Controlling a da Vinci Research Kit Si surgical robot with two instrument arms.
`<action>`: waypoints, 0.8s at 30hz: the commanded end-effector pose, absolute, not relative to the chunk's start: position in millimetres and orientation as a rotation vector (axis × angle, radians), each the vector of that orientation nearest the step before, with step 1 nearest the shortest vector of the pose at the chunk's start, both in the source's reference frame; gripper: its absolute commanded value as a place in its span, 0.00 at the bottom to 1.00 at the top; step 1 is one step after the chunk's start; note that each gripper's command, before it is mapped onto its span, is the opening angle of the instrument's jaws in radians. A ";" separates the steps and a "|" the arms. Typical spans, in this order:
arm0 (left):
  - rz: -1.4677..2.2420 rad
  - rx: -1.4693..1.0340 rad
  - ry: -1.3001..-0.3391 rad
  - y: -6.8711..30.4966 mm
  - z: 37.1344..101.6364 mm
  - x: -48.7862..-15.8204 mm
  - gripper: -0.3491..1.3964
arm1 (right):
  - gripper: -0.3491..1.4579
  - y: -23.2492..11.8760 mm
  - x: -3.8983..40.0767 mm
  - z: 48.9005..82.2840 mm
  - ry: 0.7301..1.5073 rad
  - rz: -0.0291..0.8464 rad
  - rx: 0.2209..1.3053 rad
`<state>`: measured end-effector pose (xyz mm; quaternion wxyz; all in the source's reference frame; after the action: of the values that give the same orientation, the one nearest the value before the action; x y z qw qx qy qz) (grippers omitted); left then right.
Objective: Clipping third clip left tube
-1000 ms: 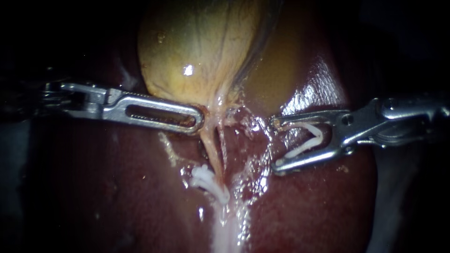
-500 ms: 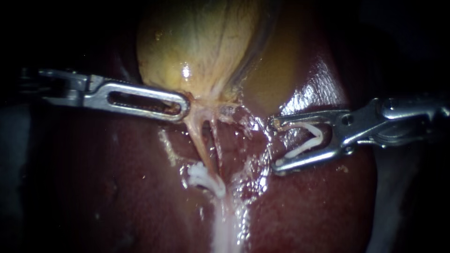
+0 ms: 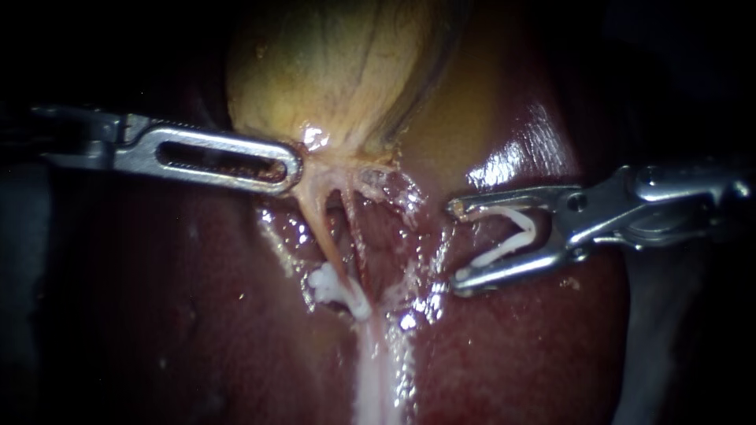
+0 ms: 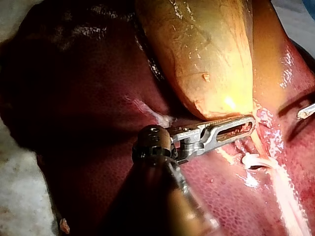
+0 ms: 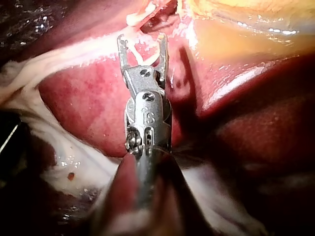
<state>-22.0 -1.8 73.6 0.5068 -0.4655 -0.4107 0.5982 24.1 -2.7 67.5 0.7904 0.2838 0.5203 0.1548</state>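
A silver left instrument, with long slotted jaws, is clamping the lower edge of the bulging yellow-green gallbladder. The thin tan left tube is running from that edge down across the dark red liver, carrying white plastic clips at its lower end. The silver right instrument is gripping a white V-shaped clip between wide-spread jaws, apart from the tube, on its right.

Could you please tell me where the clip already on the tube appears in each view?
Endoscope: placed clip low centre, below the left tool gripping the gallbladder.
Left wrist: placed clip beside that tool's tip.
Right wrist: probably the white bit ahead of the right tool, which carries a new clip.
Shared landmark: the gallbladder.
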 end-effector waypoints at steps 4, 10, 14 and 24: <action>1.443 -1.123 -0.990 -1.9 73.6 -22.0 0.00 | 0.47 -3.2 25.5 68.0 1.117 0.341 0.607; 1.443 -1.123 -0.990 -1.9 73.6 -22.0 0.00 | 0.47 -3.8 28.0 69.0 1.112 0.360 0.597; 1.443 -1.123 -0.990 -1.9 73.6 -22.0 0.00 | 0.47 -4.1 29.2 69.7 1.109 0.372 0.598; 1.443 -1.123 -0.989 -1.9 73.6 -22.0 0.00 | 0.47 -4.6 31.9 70.8 1.108 0.376 0.600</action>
<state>-22.0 -1.9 73.6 0.5066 -0.4658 -0.4105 0.5982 32.2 -4.6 70.9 0.7912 0.2798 0.5150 0.1743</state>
